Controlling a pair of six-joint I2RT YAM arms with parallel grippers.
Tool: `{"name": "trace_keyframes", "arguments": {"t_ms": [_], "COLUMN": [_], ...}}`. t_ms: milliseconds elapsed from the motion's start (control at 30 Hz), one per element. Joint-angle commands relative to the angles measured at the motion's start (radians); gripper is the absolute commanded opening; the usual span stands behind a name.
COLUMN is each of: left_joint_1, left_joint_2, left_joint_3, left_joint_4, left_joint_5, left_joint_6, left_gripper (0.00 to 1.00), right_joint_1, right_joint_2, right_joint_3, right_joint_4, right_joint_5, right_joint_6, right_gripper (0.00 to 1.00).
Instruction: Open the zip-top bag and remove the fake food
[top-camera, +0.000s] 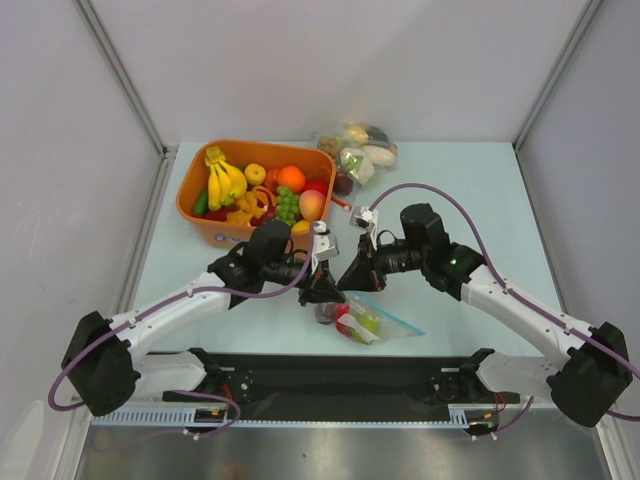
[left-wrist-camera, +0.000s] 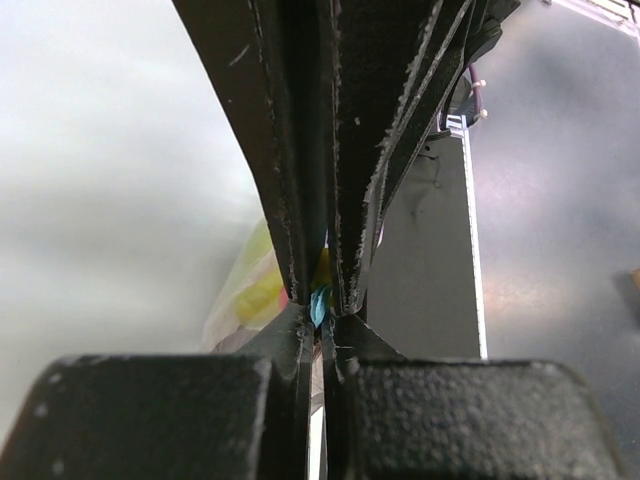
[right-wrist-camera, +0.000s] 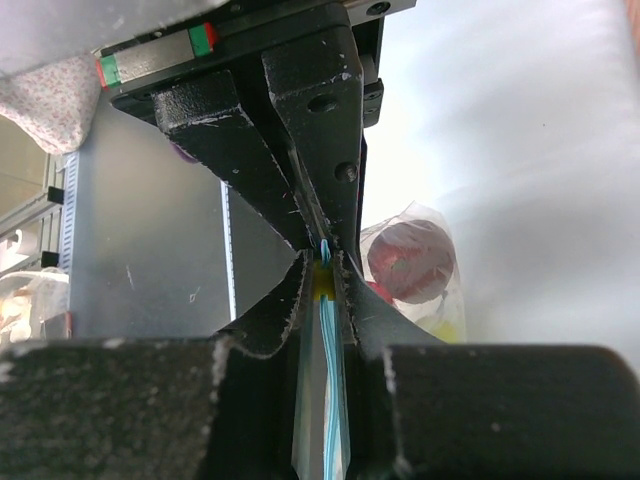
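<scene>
A pale blue-green table (top-camera: 470, 190) fills the middle of the top view. Plain pale grey walls (top-camera: 340, 60) close it in at 9, 12 and 3 o'clock. Aluminium posts (top-camera: 120, 75) run up the corners at 11 and 1. A black plate (top-camera: 340, 385) lies at 6, and below it a brushed metal strip (top-camera: 340, 455), possibly a shelf. The light is soft and even.
</scene>
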Motion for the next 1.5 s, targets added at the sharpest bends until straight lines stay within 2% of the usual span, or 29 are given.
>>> {"name": "trace_keyframes", "arguments": {"t_ms": [0,667,1000,1233,1467], "left_joint_1": [-0.004,0.020,0.053,0.091,0.142], "left_joint_2": [-0.030,-0.074,-0.090,-0.143,-0.197], "left_joint_3": [0.023,-0.026,-0.052,-0.098,-0.149], "left_joint_4": [0.066,0.082,0.071,0.094,0.114], "left_joint_5": [-0.005,-0.146,-0.359,-0.520,-0.581], "left_joint_6": [0.017,0.000,-0.029,-0.104,-0.144], "left_gripper": [0.00,0.00,0.00,0.00,0.00], "right_joint_1": [0.005,-0.058,-0.088,-0.107,-0.130], "right_joint_2": [-0.026,-0.078,-0.106,-0.123,-0.141], "right_joint_3": [-0.005,-0.029,-0.034,-0.032,-0.034], "right_joint_4": [-0.057,-0.145,-0.195,-0.243,-0.270], "right_joint_5": [0.009,0.012,0.024,0.043,0.041], "right_joint_6": [-0.031,-0.065,-0.076,-0.090,-0.097], "right_gripper": [0.00,0.00,0.00,0.00,0.00]}}
